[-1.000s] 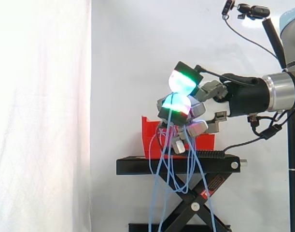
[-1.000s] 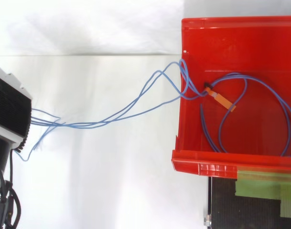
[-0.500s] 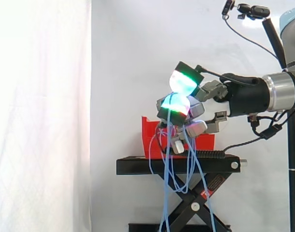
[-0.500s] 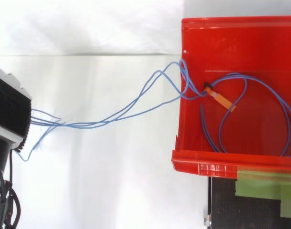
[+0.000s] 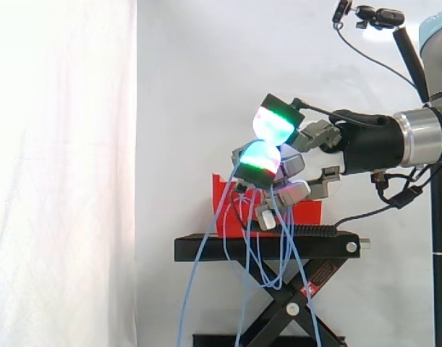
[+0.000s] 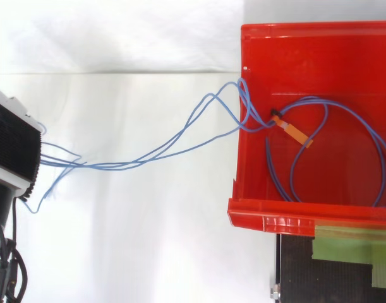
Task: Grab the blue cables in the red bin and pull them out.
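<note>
The red bin stands at the right, seen from above, with a loop of blue cables lying in it and several strands running out over its left wall to the hand at the left edge. From the side, the hand hovers just above the bin. Its green-glowing fingertips are curled together and pinch the cables. Blue strands hang from the pads down past the stand. An orange tag sits on the cable inside the bin.
The bin rests on a black scissor stand in front of the pale grey wall. Green tape marks the stand beside the bin's near wall. A small camera on a stalk stands above the arm.
One hanging blue strand has swung out to the left of the stand in the side view. The hand and the bin stay where they were.
</note>
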Tool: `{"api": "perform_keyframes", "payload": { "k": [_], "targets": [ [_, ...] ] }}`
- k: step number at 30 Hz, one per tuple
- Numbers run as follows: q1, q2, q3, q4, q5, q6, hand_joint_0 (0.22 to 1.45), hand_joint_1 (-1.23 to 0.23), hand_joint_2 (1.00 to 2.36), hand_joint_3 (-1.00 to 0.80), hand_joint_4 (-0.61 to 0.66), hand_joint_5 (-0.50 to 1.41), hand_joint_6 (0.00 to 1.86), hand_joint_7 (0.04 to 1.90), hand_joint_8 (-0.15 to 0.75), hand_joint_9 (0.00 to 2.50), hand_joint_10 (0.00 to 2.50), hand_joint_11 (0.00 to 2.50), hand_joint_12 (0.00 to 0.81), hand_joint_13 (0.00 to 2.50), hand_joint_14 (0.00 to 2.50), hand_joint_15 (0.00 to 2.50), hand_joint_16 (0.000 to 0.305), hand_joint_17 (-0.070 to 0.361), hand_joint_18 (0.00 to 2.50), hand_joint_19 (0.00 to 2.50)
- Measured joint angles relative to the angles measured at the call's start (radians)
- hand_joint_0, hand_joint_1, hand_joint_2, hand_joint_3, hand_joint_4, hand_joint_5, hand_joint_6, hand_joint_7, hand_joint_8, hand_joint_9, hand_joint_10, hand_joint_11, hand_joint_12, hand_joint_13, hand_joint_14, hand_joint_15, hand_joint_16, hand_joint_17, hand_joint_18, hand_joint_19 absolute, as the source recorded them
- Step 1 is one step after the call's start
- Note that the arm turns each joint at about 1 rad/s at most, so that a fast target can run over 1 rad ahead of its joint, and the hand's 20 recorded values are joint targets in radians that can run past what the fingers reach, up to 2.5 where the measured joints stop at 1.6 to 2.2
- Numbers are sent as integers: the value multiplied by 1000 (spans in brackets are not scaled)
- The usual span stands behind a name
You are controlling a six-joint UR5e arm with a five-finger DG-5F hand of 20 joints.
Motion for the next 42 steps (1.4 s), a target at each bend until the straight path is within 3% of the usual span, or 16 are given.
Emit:
{"api": "perform_keyframes", "payload": {
  "k": [9, 32, 42],
  "targets": [
    [0, 0, 0, 1, 0, 0, 834, -988, 1002, -928, 105, 793, 289, 808, 209, 1092, 768, 1766, 333, 1285, 20, 1412, 53, 119, 748, 766],
    [0, 0, 0, 0, -2, -3, 843, -1036, 1002, -944, 84, 555, 860, 562, 216, 1007, 847, 1734, 335, 1271, 18, 1399, 54, 121, 743, 764],
    [0, 0, 0, -1, -2, -3, 847, -1049, 1001, -962, 83, 534, 916, 558, 210, 947, 970, 1663, 333, 1255, 18, 1398, 54, 121, 736, 758]
  ]
}}
